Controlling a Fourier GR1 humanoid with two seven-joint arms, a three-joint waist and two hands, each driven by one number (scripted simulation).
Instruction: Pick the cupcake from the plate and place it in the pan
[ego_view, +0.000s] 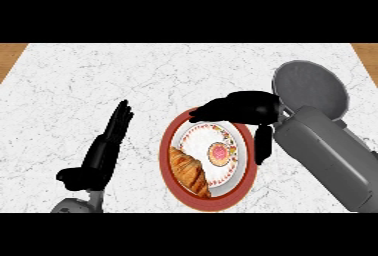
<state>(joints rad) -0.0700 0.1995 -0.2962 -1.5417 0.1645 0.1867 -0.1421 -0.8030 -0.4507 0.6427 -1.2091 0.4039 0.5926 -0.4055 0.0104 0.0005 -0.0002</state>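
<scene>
A red-rimmed plate (171, 150) lies at the counter's front centre. On it sit a pink-topped cupcake (219, 152) and a brown croissant (188, 171). My right hand (240, 108) hovers over the plate's far edge, fingers stretched left and thumb hanging down at the plate's right side; it holds nothing and is apart from the cupcake. The grey pan (310, 87) lies at the right, just beyond my right wrist. My left hand (103, 150) rests open at the lower left, fingers pointing away.
White marble counter (88, 75) spreads to the left and far side. Wooden floor shows at both top corners. My right forearm (332, 160) covers the counter's lower right.
</scene>
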